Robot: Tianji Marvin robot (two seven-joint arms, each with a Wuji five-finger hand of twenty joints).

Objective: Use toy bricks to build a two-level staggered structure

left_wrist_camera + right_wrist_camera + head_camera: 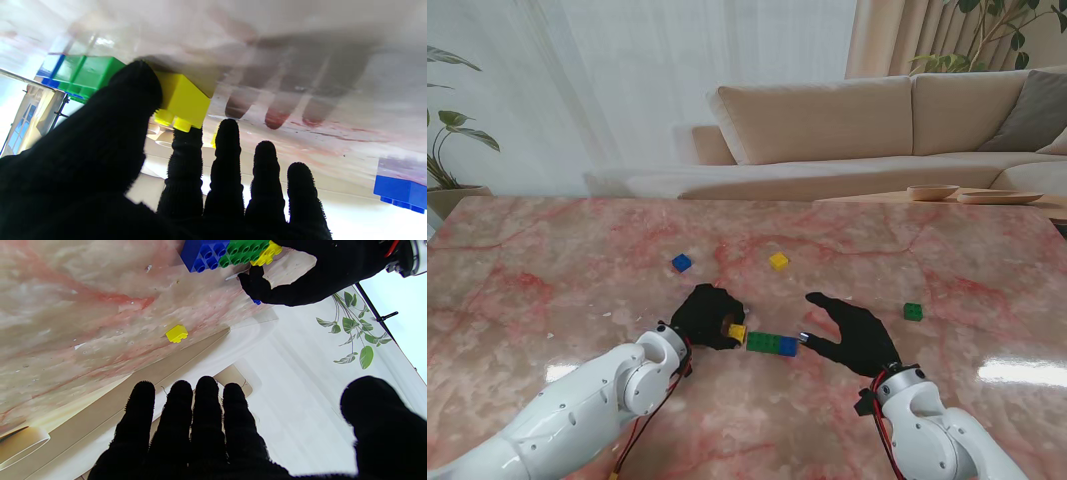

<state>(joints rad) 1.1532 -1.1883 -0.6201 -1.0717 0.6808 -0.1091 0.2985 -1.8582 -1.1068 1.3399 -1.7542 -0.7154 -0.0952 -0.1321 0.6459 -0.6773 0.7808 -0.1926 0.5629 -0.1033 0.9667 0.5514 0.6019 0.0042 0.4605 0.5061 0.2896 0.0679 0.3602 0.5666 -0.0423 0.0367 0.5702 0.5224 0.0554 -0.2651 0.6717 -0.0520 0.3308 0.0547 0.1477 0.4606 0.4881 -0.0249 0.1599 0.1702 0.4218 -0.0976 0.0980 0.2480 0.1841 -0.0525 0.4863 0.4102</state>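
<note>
My left robot hand (706, 316): low in the middle of the frame, its thumb and first finger pinching the small yellow brick (181, 100).
My right robot hand (855, 335): just right of the row, fingers spread, holding nothing. Its fingertips are next to the blue brick (787, 346); I cannot tell if they touch.
The row: blue brick, green brick (762, 342), then the yellow brick in my hand at the left end, all low on the pink surface (547, 260).
How to do it well: I think this brick must sit tight against the green one. Push it slowly and straight, and keep my right robot hand by the blue end so the row does not slide.
Other bricks: a loose blue brick (682, 263), a loose yellow brick (779, 261) and a loose green brick (913, 311) lie farther up the frame, well apart.
In the way: nothing between the row and my hands.
</note>
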